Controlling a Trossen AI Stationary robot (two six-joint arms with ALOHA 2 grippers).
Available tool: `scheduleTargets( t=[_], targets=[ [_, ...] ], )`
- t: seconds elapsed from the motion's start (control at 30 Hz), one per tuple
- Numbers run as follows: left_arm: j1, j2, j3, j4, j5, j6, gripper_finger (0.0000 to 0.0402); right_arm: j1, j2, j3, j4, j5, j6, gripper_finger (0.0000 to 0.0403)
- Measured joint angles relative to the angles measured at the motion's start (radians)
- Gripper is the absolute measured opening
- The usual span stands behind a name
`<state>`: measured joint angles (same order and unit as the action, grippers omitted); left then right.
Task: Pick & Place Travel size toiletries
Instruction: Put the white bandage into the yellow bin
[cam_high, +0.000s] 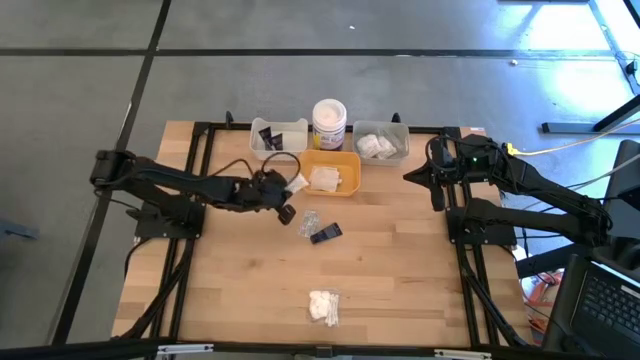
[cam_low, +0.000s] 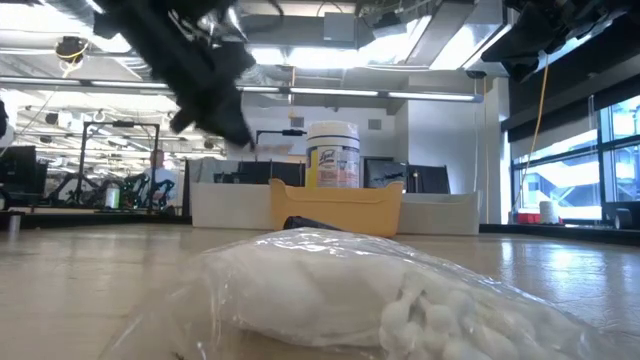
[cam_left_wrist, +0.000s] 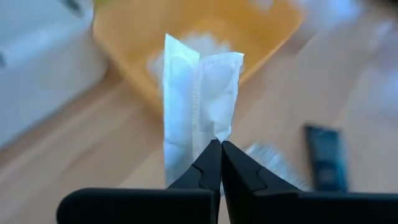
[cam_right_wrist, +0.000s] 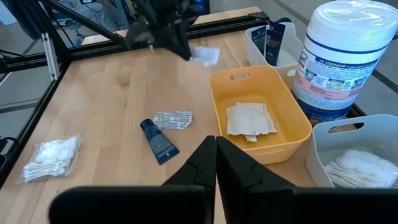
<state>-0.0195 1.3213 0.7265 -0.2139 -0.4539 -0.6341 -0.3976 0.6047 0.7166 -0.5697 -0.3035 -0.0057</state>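
My left gripper (cam_high: 289, 188) hangs over the table's middle, just left of the yellow tray (cam_high: 348, 184), and is shut on a flat white sachet (cam_left_wrist: 199, 87). Beige sachets (cam_right_wrist: 249, 119) lie in the yellow tray. On the table lie a black tube (cam_high: 325, 233), a silvery sachet (cam_high: 308, 221) and, near the front edge, a clear bag of white fluffy pieces (cam_high: 323, 306). My right gripper (cam_right_wrist: 216, 147) waits shut at the table's right side, touching nothing. My left gripper pinches the white sachet at one end edge (cam_left_wrist: 210, 134) between its two fingertips. The fingers slant down from the table's left. The sachet sticks out past the fingertips toward the yellow tray, lifted clear of the table (cam_right_wrist: 205, 55).
Along the far edge stand a white tray (cam_high: 292, 128) with black tubes, a white jar with a yellow label (cam_high: 329, 123) and a grey tray (cam_high: 400, 132) with white fluffy pieces. Bare wood lies left and right of the loose items.
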Motion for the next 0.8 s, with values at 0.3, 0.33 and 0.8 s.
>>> scheduleTargets(
  t=[0.3,0.33,0.8],
  targets=[
    [0.014,-0.062,0.002,0.396,0.024,0.387,0.0002,0.0,0.0,0.0,0.001,0.0,0.0,0.0014],
    [0.022,-0.061,0.002,0.433,0.044,0.43,0.0002,0.0,0.0,0.0,0.001,0.0,0.0,0.0014],
    [0.175,-0.037,0.009,0.554,0.28,0.646,0.0002,0.0,0.0,0.0,0.001,0.0,0.0,0.0013]
  ],
)
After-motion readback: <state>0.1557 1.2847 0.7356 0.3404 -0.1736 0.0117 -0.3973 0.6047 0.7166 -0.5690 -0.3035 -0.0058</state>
